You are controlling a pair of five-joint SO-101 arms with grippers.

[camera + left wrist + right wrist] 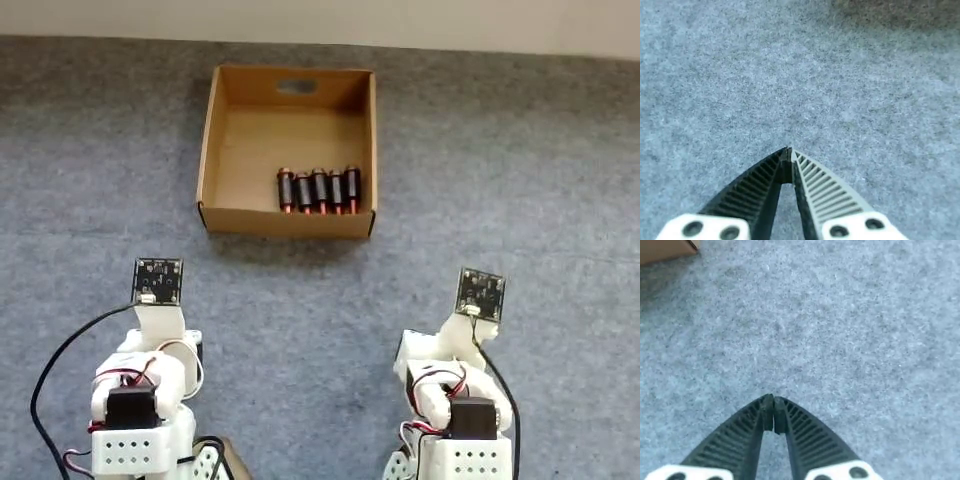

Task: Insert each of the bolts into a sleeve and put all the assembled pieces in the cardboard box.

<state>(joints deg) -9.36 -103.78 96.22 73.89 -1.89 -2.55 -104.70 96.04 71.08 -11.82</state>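
The cardboard box [220, 130] sits open at the far middle of the table. Several assembled pieces [319, 190], dark sleeves with reddish bolts, lie side by side in a row against its near wall. My left gripper [789, 151] is shut with nothing in it, its tips meeting over bare grey carpet. My right gripper [773, 399] is likewise shut and holds nothing, above carpet, with a corner of the cardboard box [667, 249] farther off. Both arms are folded back at the near edge, the left arm [145, 385] and the right arm [455, 400].
Grey carpet [300, 320] covers the table between the arms and the box. A pale wall strip [400, 25] runs along the far edge. Black cables hang by each arm base.
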